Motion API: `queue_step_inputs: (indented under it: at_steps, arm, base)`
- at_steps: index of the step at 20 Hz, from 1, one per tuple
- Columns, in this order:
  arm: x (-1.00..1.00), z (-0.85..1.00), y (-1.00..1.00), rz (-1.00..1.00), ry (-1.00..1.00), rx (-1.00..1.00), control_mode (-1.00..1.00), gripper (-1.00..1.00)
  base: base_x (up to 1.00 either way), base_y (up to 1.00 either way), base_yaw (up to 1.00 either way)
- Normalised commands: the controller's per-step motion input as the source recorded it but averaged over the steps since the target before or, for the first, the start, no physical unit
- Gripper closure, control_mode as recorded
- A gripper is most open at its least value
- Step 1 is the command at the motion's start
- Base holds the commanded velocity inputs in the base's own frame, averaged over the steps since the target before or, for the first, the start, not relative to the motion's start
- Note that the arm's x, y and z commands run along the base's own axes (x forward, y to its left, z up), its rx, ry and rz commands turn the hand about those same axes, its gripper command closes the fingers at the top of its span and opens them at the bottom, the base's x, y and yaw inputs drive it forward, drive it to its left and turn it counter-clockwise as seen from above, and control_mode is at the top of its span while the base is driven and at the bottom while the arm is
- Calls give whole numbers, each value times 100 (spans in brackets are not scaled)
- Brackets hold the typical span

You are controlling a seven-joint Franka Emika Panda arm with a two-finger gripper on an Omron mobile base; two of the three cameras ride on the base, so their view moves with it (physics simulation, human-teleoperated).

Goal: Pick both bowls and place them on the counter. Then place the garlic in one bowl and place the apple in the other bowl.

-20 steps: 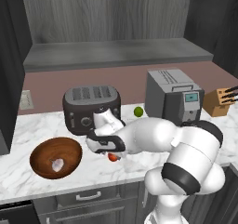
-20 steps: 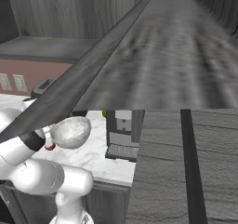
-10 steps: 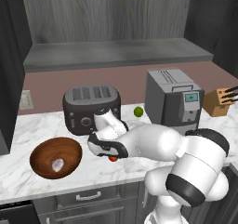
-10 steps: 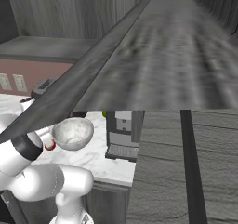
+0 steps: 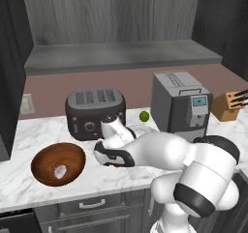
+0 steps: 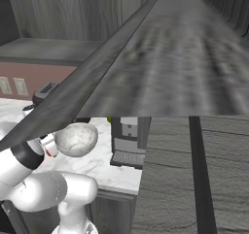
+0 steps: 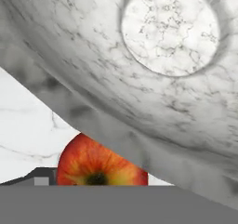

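Note:
The glossy brown wooden bowl [image 5: 58,163] stands on the marble counter [image 5: 29,135] at the left, with the whitish-pink garlic [image 5: 60,170] inside it. My gripper [image 5: 115,163] points down at the counter right of that bowl, with a sliver of the red apple [image 5: 115,167] at its tip. From the right, the white marbled bowl [image 6: 77,138] stands just beside the apple [image 6: 50,153]. In the hand view the marbled bowl's inside [image 7: 167,32] is very close, and its rim cuts across the apple [image 7: 95,165]. The fingers are hidden.
A dark toaster [image 5: 95,112] stands behind the gripper. A grey coffee machine [image 5: 180,104] is to its right, with a small green fruit [image 5: 144,116] between them. A knife block [image 5: 232,105] sits at the far right. A grey shelf [image 5: 121,53] hangs overhead.
The marbled bowl has rocked from tilted toward level. My arm's elbow has swung right and nearer the camera. The apple has stayed in place at the gripper's tip.

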Motion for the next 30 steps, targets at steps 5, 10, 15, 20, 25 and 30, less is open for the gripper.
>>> queue_step_inputs:
  at_steps: [5,10,15,20,25,30]
  arm:
    - [0,-20,-3,4,0,0,-100,-100]
    - [0,-17,0,0,-1,0,-100,100]
    - [-14,31,0,-3,0,0,-100,100]
    - [-20,64,0,-10,0,0,-100,100]
    - [-10,61,-4,-10,0,0,-100,100]
    - [1,58,-28,-8,0,0,-100,100]
  base:
    - [0,0,0]
    - [0,0,0]
    - [0,0,0]
    - [0,0,0]
    - [0,0,0]
    - [0,0,0]
